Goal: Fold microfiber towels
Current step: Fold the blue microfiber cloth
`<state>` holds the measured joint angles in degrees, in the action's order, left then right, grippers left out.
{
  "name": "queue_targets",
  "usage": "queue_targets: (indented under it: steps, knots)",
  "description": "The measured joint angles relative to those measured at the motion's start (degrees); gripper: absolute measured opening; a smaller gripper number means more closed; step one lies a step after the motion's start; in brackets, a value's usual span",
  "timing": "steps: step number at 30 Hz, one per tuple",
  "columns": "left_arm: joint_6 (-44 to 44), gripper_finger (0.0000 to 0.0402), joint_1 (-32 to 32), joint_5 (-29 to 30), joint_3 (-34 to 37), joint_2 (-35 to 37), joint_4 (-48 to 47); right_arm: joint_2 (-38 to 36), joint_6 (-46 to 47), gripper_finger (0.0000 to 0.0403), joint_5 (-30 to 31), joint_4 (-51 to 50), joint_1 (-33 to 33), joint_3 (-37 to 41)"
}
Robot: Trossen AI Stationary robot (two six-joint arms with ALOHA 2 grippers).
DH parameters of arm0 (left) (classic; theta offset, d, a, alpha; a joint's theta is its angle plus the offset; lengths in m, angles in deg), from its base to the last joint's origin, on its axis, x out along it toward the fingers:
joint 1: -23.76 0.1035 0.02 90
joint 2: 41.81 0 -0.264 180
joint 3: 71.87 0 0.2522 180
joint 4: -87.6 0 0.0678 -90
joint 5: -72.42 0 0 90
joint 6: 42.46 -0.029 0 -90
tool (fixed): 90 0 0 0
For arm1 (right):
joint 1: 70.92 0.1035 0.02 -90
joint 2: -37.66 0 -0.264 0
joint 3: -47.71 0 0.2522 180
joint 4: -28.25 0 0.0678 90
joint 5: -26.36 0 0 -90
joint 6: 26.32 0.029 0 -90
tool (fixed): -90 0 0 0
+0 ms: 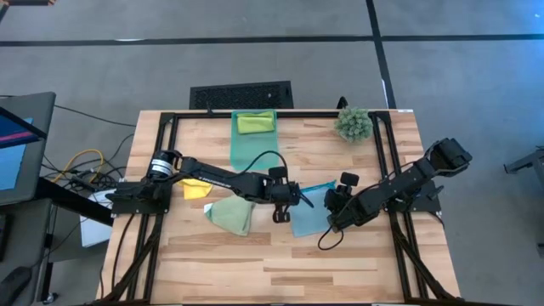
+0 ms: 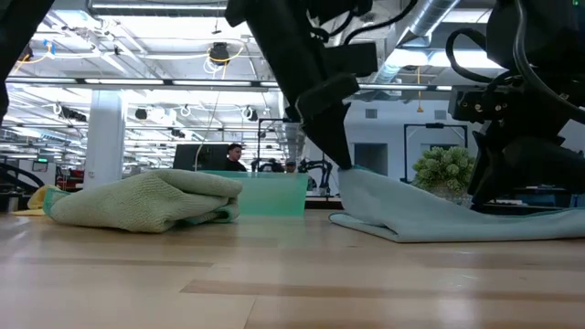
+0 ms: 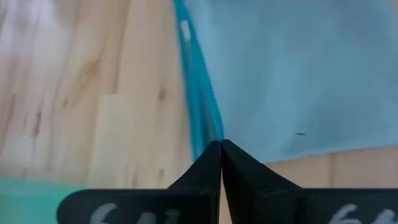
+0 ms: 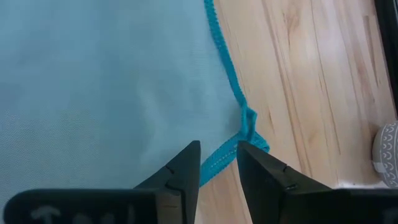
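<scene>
Far left on the wooden table [image 1: 280, 263]: yellow towel [image 1: 196, 189], partly hidden under the left arm. Just right of it, toward the near edge: pale green towel [image 1: 231, 215], bunched into a low rumpled heap, seen in the low view as a soft mound [image 2: 146, 203] lying flat on the boards. Behind, against the far rail: translucent teal bin [image 1: 248, 144] with the lime green towel [image 1: 256, 122] resting at its far end. At table centre: left gripper [image 1: 284, 204], fingers clenched on the left edge of the light blue towel [image 1: 312, 217]; in the left wrist view, both dark tips pressed together right at the darker blue hem [image 3: 198, 118], cloth spreading away beyond them. In the low view, that pinched edge lifted off the table in a peak [image 2: 352, 178], the rest sloping down to the surface. Right of centre: right gripper [image 1: 338, 202] over the towel's right side, fingers parted, hem corner [image 4: 249, 127] lying just beyond the tips, nothing grasped. Far right corner: small spiky green plant [image 1: 353, 124], well apart from the cloths.
</scene>
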<state>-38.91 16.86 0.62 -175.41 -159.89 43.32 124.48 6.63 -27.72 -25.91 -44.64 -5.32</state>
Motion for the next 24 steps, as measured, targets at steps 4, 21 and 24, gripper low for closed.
queue_targets:
  steps: [4, 21, 24]
  knots:
    - [0.0, 0.0000, -0.3, -0.7, 0.0, 0.0, 0.0, 0.0, 0.0, 0.0129, 0.0, 0.0, 0.0, 0.0]
    - [0.6, 0.0000, 1.3, -0.8, 2.5, -0.1, 4.2, 0.0, -0.1, 0.0129, -0.1, 0.0, 0.0, 0.0]
    - [0.1, 0.0000, 1.3, -1.0, 4.9, -0.2, 6.8, 0.0, -1.9, 0.0129, 0.0, 0.4, -0.1, 0.0]
